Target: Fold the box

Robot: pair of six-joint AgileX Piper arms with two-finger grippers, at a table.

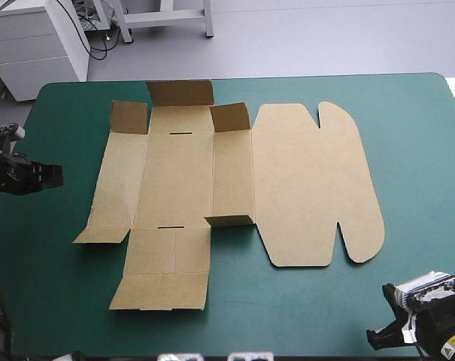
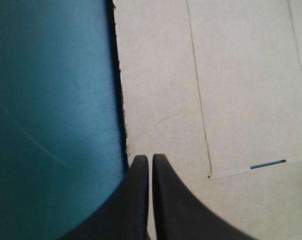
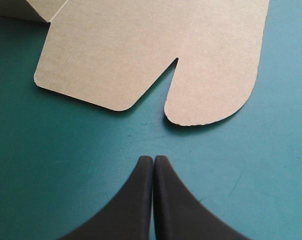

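One cut sheet of brown board, the box (image 1: 212,188), lies spread on the teal-green counter (image 1: 407,150), its middle a little left of the counter's centre. It forms no tray: the panels lie flat, with no walls tucked, and nothing rests on them.

Four flaps stand raised from the sheet. Three are along the far side: a wide far flap (image 1: 180,92) and two smaller square flaps, one to the left (image 1: 129,116) and one to the right (image 1: 231,118). The fourth is a narrow flap (image 1: 229,220) on the near side of the middle panels. Two thin slots are cut in the centre panel, one far (image 1: 180,133) and one near (image 1: 167,226). The broad lid panel (image 1: 310,180) lies flat on the right, with two rounded ear tabs, one at the far end (image 1: 336,113) and one at the near end (image 1: 362,244).

Two arms are in view. The left arm (image 1: 16,174) reaches in low from the counter's left edge, and the left jaws are clenched on nothing, pointing right toward the sheet's left edge. In the left wrist view that edge and a fold line run ahead of the black fingers (image 2: 165,200).

The right arm (image 1: 430,308) sits at the near right corner. The right jaws are also clenched and empty, over bare cover, apart from the board. The near rounded tab (image 3: 215,75) and its notch lie just ahead of them.
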